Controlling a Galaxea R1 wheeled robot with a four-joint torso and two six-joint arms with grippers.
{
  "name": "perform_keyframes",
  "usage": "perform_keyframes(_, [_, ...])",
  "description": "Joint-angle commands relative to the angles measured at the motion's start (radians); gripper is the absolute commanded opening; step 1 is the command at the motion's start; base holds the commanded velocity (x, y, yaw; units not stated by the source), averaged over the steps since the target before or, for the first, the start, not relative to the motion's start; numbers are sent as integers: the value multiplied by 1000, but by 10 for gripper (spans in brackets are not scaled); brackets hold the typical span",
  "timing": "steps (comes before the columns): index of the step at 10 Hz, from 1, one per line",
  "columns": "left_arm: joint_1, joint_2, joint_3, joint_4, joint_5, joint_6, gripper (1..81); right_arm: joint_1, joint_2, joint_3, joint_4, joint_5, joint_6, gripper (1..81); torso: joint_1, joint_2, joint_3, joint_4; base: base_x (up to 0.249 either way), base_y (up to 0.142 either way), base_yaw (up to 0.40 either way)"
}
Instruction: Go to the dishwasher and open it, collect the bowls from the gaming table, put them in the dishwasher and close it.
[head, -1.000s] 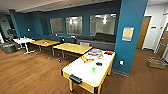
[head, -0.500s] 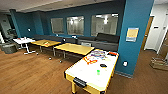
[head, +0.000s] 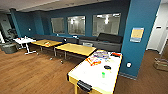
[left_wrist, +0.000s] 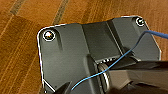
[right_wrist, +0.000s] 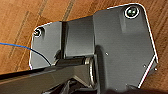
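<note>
The gaming table, with a white top, yellow sides and a black slot at its near end, stands low in the head view, right of centre. On its top lie a small dark round thing, a small green thing and colourful flat items; I cannot tell which are bowls. The dishwasher is out of view. Both wrist views look down past the robot's dark plate at the wooden floor.
Two yellow tables and a white table stand left of the gaming table. A dark sofa lines the blue back wall. A blue pillar rises just right of the gaming table. A box sits at far right. Wooden floor spreads to the left.
The whole head view has shifted a little, the pillar sliding to the right, so the camera has moved. The things on the gaming table lie as before.
</note>
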Motion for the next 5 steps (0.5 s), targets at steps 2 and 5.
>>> perform_keyframes(2, [-47, 5, 0, -4, 50, 0, 811, 50, 4, 2, -9, -44, -3, 811, 0, 0, 0, 0, 135, 122, 0])
perform_keyframes(5, [-47, 5, 0, -4, 50, 0, 811, 50, 6, 2, -9, -45, -3, 811, 0, 0, 0, 0, 135, 119, 0])
